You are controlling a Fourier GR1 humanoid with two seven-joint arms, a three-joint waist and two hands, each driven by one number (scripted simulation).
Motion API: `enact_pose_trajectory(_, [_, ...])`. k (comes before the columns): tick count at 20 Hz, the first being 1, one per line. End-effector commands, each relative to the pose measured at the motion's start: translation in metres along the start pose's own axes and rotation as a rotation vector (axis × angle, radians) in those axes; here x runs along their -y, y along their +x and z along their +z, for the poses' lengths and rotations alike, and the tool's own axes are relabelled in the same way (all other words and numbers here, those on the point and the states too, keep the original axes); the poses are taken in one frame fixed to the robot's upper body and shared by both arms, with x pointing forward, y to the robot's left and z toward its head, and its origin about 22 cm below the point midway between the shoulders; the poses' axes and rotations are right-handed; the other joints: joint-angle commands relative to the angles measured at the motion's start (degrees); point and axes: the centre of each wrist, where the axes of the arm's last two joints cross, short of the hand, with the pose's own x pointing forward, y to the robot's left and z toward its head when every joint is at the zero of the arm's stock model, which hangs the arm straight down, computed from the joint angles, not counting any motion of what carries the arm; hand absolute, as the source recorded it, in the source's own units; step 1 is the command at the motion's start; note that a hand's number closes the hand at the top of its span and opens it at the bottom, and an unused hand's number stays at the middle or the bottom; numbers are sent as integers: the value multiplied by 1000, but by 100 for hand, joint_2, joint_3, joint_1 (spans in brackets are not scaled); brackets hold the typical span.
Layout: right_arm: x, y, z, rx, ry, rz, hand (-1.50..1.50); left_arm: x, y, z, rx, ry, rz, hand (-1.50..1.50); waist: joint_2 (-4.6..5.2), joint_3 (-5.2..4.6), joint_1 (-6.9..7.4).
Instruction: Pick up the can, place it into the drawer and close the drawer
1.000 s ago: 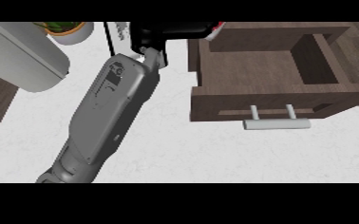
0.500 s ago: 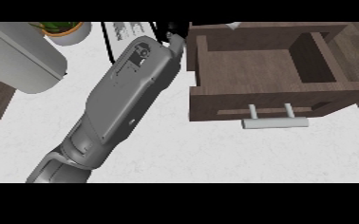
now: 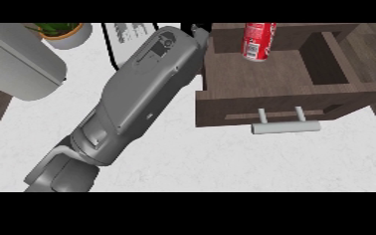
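Red can [image 3: 258, 41] with white lettering is at the upper right of the frame, inside the open drawer [image 3: 275, 112]; its smooth round body shows from the top edge of the view down to the drawer floor. I cannot tell if it stands on the floor or is still held up. The drawer is a brown box with a wood-like grain, straight walls and a flat floor, and its front panel is in the middle right of the frame. On this front sits a pale handle [image 3: 286, 127], a straight bar on two short posts.

One grey forearm [image 3: 129, 107] runs from the lower left of the frame up to the top middle, smooth and rounded, with flat panels on its shell. Its end reaches the left wall of the drawer, and only a small dark part shows there, so I cannot tell how the fingers are. No other hand shows.

At the upper left is a green plant in a round pale pot [image 3: 67, 34], and below it a rounded grey object [image 3: 28, 72]. The counter [image 3: 220, 159] is white with a fine speckle.
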Motion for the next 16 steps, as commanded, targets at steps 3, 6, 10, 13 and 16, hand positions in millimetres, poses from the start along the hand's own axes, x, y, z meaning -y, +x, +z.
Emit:
enact_pose_trajectory(3, [-5, 8, 2, 11, 19, 9, -150, 10, -6, -3, -13, 11, -56, 150, -4, 1, -39])
enact_pose_trajectory(6, [1, 5, -4, 2, 18, -15, -150, 16, -4, -3, -20, 39, -54, 150, 17, 5, -129])
enact_pose_trajectory(10, [-16, 10, -10, 11, 14, -13, -150, 14, -8, -7, -58, 35, -60, 150, 38, 3, -109])
enact_pose_trajectory(13, [-11, 16, -8, 13, 25, -2, -150, 7, -28, -3, -57, 44, -73, 150, 49, 4, -209])
enact_pose_trajectory(16, [-11, 12, -6, 12, 39, -15, -150, 6, -32, -5, -40, 71, -134, 150, 64, 7, -252])
